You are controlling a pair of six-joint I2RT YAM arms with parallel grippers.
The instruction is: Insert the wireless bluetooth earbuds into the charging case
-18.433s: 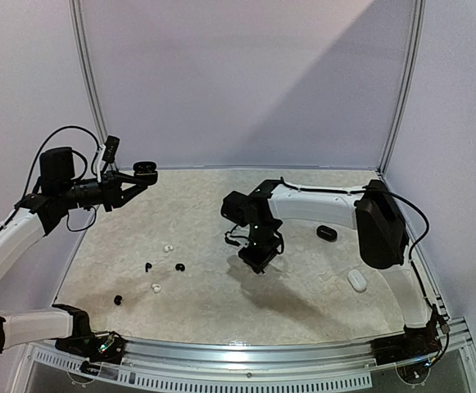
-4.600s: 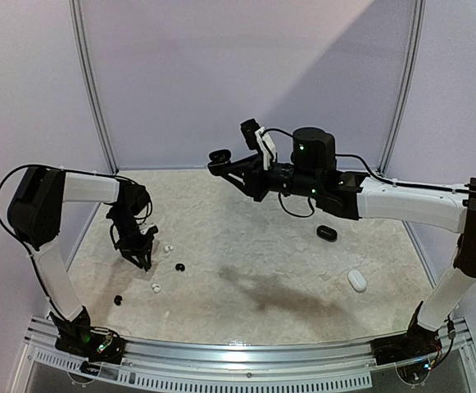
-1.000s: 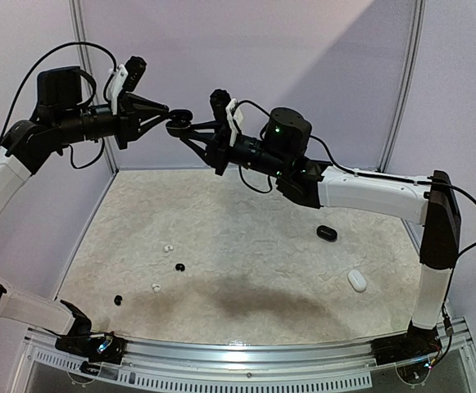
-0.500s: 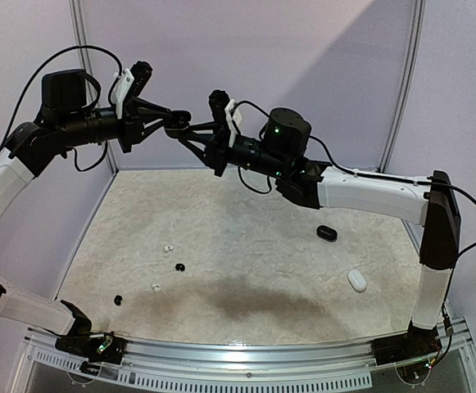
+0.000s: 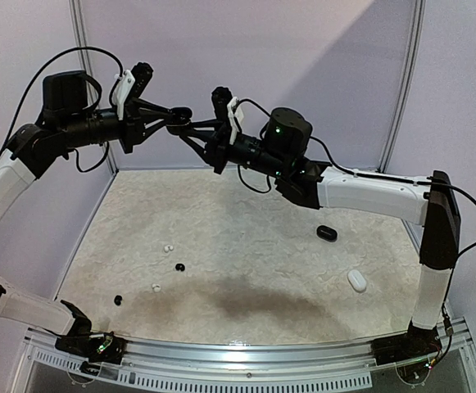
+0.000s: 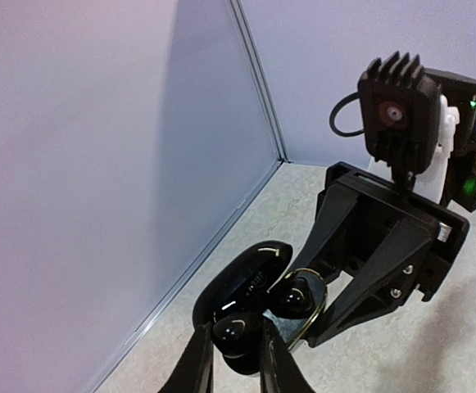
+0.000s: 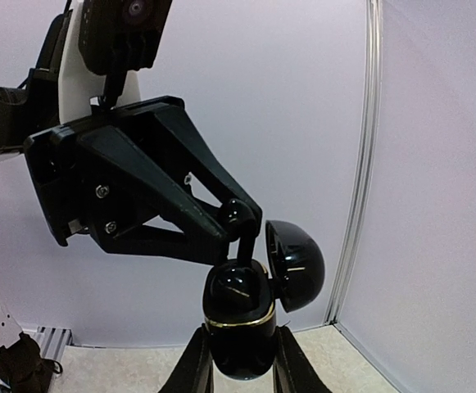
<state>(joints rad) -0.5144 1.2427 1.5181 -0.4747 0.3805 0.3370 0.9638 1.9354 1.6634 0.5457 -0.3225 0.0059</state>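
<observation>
Earbud [image 6: 236, 332] barely distinct against black charging case [image 6: 242, 270]

My top camera: fixed high behind my arm bases [image 5: 98, 348], faces far wall [image 5: 246, 82], wide over whole table [image 5: 246, 221]. My wrist cameras: close-up along own fingers [image 6: 195, 366], left one facing right, right one facing left. All three share open charging case [image 5: 182, 115], mid-air.

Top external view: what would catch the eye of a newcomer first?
High over the far left of the table, the right gripper holds an open black charging case, and the left gripper holds a black earbud at its opening. Loose earbuds lie on the table below.
</observation>
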